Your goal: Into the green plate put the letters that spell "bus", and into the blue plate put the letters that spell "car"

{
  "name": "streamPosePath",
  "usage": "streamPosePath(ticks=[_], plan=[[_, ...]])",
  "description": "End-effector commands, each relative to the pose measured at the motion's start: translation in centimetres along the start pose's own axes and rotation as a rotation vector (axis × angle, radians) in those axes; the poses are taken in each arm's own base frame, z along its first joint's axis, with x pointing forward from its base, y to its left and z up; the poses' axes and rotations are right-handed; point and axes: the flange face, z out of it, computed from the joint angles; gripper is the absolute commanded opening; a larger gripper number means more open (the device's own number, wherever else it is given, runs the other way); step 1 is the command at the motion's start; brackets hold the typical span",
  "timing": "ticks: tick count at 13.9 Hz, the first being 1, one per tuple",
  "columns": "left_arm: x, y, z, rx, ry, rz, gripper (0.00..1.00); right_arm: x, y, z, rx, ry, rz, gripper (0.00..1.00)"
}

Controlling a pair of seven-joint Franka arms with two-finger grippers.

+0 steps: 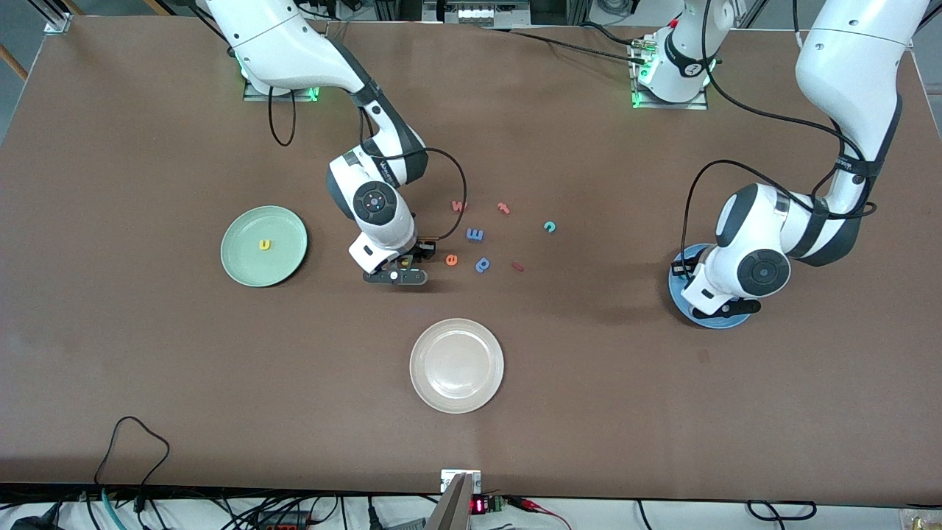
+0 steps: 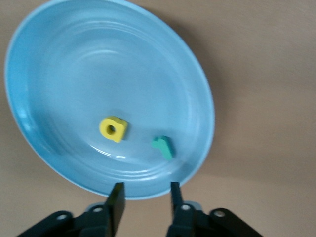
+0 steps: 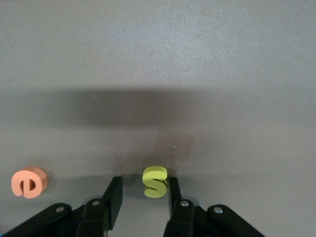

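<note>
Left gripper (image 2: 144, 200): over the blue plate (image 2: 59, 59) at the left arm's end of the desk; jaws parted, holding nothing. In the plate: yellow a (image 2: 113, 129), teal r (image 2: 163, 146).

Right gripper (image 3: 141, 195): low over the desk mid-table; jaws part open around the yellow s (image 3: 154, 181), one finger touching it, the other apart. Orange e (image 3: 29, 181) just beside.

Green plate (image 1: 239, 254): toward the right arm's end; holds the yellow u (image 1: 264, 244).

Teal c (image 1: 549, 227): on the desk.

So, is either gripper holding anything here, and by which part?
Nothing is held. The right gripper, jaws open, straddles the yellow s; the left gripper is open over the blue plate.
</note>
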Motion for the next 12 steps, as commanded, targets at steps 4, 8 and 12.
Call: streamPosePath(ticks=[4,8,12], plan=[[-7.5,14.7,-4.6,-0.052,0.056,0.100,1.00,-0.4,0.2,0.5,-0.013,-0.008,-0.015,0.46],[-12.5,20.5,-0.4,-0.180,0.157,0.161,1.00,-0.4,0.4,0.7,-0.015,-0.010,-0.014,0.16],[-17.2,25.6,2.0,-0.150,0.225,0.319,1.00,-0.2,0.7,0.6,-0.014,-0.008,-0.008,0.00]])
